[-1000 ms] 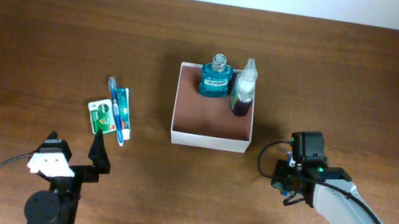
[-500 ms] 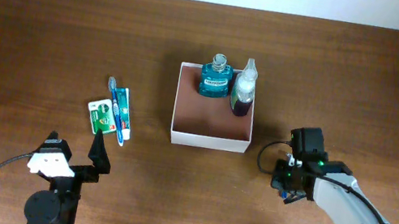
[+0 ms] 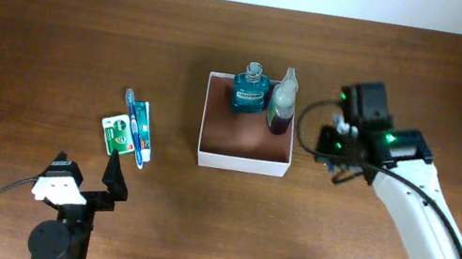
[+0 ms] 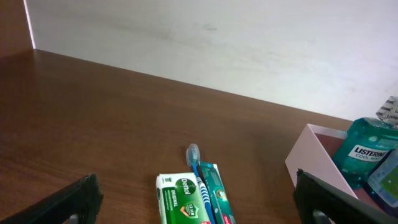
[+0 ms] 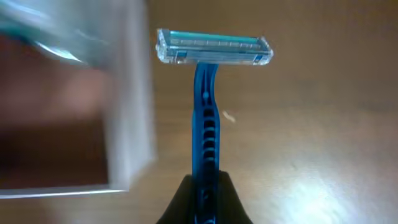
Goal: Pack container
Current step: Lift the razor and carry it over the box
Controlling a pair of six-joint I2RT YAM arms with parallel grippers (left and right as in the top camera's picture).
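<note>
A: Packing status?
B: Listerine bottle (image 3: 248, 93) and a purple-filled bottle (image 3: 281, 112) stand inside the container (image 3: 242, 146) at table (image 3: 37, 38) centre. Right gripper (image 5: 204, 186), just right of it, clamps a blue razor (image 5: 206, 106). Dettol soap (image 4: 180, 199), toothbrush (image 4: 197, 169) and toothpaste (image 4: 216, 194) lie left, unpacked. Left gripper (image 3: 88, 171) gapes empty.

Inside the square white-walled container (image 3: 241, 163), a teal plastic mouthwash bottle (image 3: 248, 92) and a clear bottle of purple liquid (image 3: 281, 108) blocked the 12-to-2 o'clock edge; the brownish floor toward 6 o'clock lay open from above.

Soft, even light; right wrist view: razor (image 5: 206, 118) sharp, container (image 5: 129, 112) blurred.
</note>
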